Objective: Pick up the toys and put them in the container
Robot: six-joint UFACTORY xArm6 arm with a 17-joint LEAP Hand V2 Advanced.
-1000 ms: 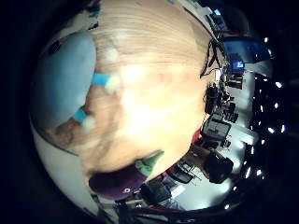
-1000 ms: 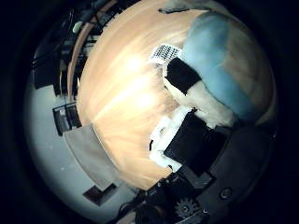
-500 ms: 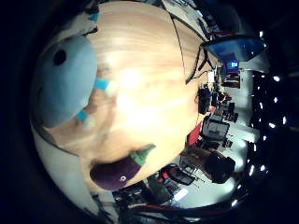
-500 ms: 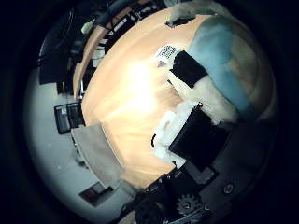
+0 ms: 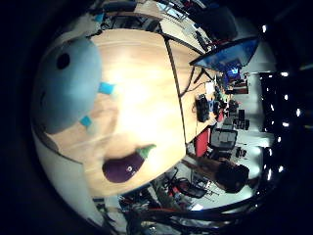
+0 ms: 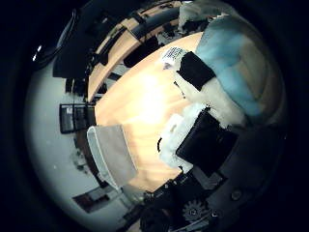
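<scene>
Wooden tabletop (image 5: 146, 98) lies below; your hand (image 6: 203, 140) clasps the soft blue round plush toy (image 5: 68, 88) (fingers curled round it), white mesh container (image 6: 113, 154) lying off to the thumb side.

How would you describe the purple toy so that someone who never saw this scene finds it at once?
Look at the wooden table. Near its edge lies an eggplant plush toy, apart from the big light-blue plush toy close to the palm. It alone is dark purple, small, with a green stem and a little face.
</scene>
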